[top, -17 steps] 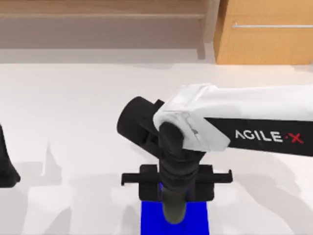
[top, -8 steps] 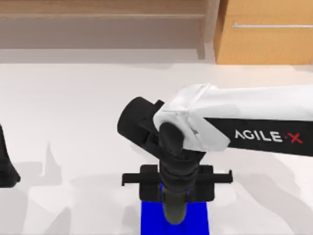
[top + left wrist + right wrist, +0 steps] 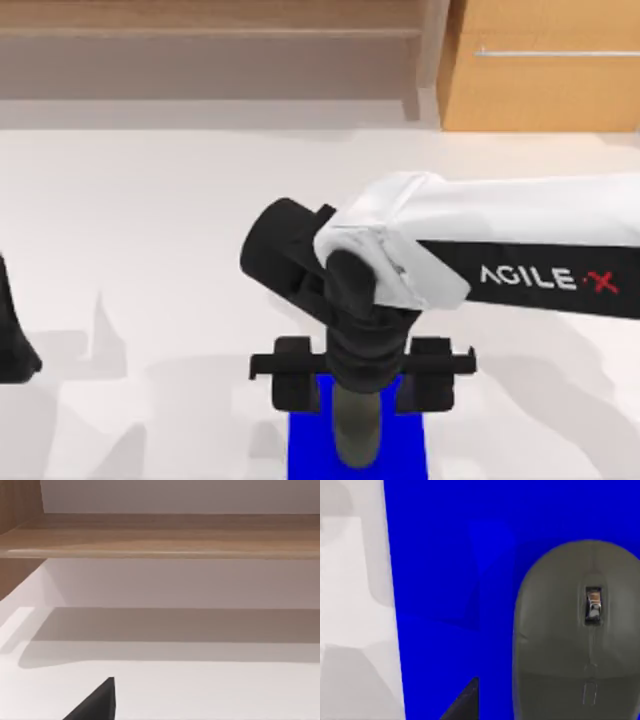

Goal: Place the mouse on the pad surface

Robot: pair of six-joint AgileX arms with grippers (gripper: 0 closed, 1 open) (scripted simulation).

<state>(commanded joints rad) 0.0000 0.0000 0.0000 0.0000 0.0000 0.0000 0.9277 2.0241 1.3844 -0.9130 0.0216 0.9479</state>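
The grey mouse (image 3: 358, 436) lies on the vivid blue pad (image 3: 305, 452) at the table's front edge, in the middle. My right gripper (image 3: 360, 385) hovers right over it, open, its two black fingers spread wide on either side and off the mouse. In the right wrist view the mouse (image 3: 575, 630) with its scroll wheel rests flat on the pad (image 3: 445, 555), and one dark fingertip (image 3: 465, 705) stands apart from it. The wrist hides the mouse's far end in the top view. My left arm (image 3: 12, 340) stays parked at the far left edge.
The white table (image 3: 150, 200) stretches wide to the left and behind. A wooden shelf (image 3: 200, 40) runs along the back, and a wooden cabinet (image 3: 540, 70) stands at the back right. A black fingertip (image 3: 97, 705) pokes into the left wrist view.
My right gripper's fingers have spread apart and let go of the mouse, which stays on the pad. The left arm has not moved.
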